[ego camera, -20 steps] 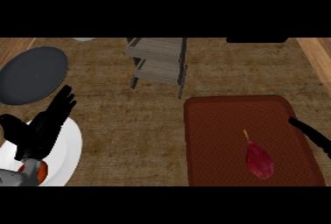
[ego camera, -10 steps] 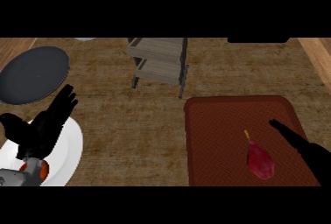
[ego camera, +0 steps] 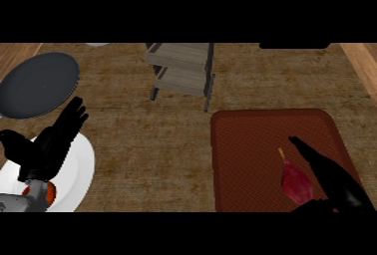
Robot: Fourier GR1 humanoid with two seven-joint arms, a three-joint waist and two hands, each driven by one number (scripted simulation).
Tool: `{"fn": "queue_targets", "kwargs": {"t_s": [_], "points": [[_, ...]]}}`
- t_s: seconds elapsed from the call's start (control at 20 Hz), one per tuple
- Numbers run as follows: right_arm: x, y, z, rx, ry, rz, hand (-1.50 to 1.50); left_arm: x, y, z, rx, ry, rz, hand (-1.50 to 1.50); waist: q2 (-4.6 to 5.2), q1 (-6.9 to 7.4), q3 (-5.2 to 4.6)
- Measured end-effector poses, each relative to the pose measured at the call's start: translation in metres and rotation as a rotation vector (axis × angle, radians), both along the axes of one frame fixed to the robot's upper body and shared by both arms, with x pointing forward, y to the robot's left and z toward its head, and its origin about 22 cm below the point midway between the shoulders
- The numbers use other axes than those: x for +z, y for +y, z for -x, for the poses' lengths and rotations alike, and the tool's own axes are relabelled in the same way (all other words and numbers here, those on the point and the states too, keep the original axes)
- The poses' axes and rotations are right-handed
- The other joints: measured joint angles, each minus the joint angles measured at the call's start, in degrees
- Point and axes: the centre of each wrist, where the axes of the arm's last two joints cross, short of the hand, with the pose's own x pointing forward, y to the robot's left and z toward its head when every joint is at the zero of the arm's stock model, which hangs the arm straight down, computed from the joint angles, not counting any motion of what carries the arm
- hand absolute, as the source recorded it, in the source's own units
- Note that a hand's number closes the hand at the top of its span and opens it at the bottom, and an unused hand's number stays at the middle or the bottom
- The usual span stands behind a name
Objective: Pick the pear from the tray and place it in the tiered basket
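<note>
A dark red pear [ego camera: 296,182] with a yellow stem lies on the brown tray [ego camera: 250,144] at the lower right. My right hand [ego camera: 331,174] reaches in from the lower right edge with straight fingers, open, lying just right of the pear and partly over it. The grey tiered basket [ego camera: 182,69] stands at the top centre, behind the tray. At the lower left, over a white plate, my left hand [ego camera: 48,144] rests open with its fingers up.
A dark grey plate [ego camera: 37,84] lies at the upper left. A white plate [ego camera: 77,172] sits under the left hand. A wooden edge [ego camera: 361,60] runs along the right side of the counter.
My right hand has moved in from the right edge over the tray to the pear's right side. The left hand and the pear have stayed in place.
</note>
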Motion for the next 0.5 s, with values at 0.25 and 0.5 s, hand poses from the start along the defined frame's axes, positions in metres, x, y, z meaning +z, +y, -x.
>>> {"fn": "queue_targets", "kwargs": {"t_s": [0.25, 0.5], "points": [[-0.022, -0.006, -0.008, -0.027, -0.023, 0.042, -1.50, -0.001, -0.012, 0.001, -0.002, -0.003, -0.005, 0.00, -0.02, -0.09, 0.00], [-0.042, -0.008, -0.015, -0.039, -0.060, 0.072, -1.50, 0.000, -0.014, 0.000, 0.000, -0.001, -0.004, 0.00, -0.03, -0.10, 0.00]]}}
